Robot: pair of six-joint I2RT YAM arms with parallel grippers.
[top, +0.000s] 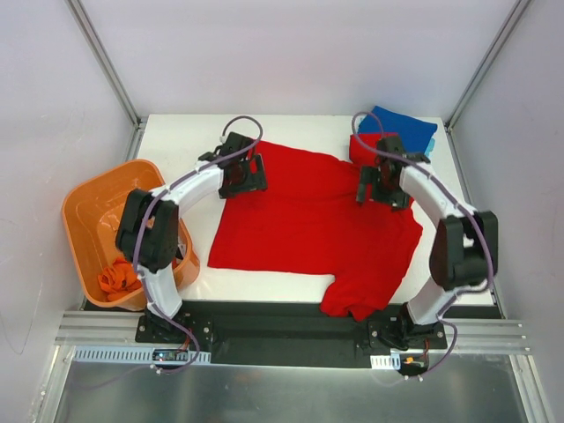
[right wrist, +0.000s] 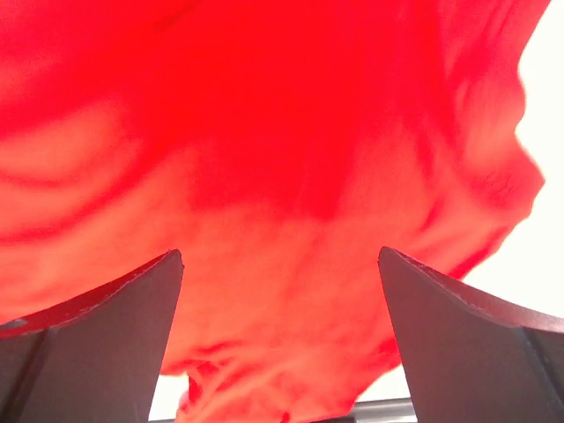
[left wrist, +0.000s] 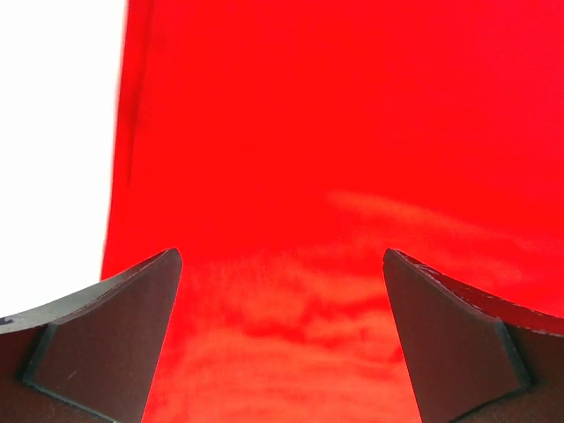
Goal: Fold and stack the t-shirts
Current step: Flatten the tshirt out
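On the white table [top: 176, 132], red t-shirt [top: 308, 220] spread flat at centre, one part trailing over the near edge at five o'clock. Left gripper [top: 247, 181] at the shirt's ten o'clock, right gripper [top: 379, 187] at two o'clock; both jaws wide, holding nothing, cloth beneath. Blue t-shirt [top: 401, 130] lies folded at one o'clock. Fold looks barely begun. Next, likely: lower, pinch both far corners, carry them toward six o'clock.

No legible text or labels anywhere
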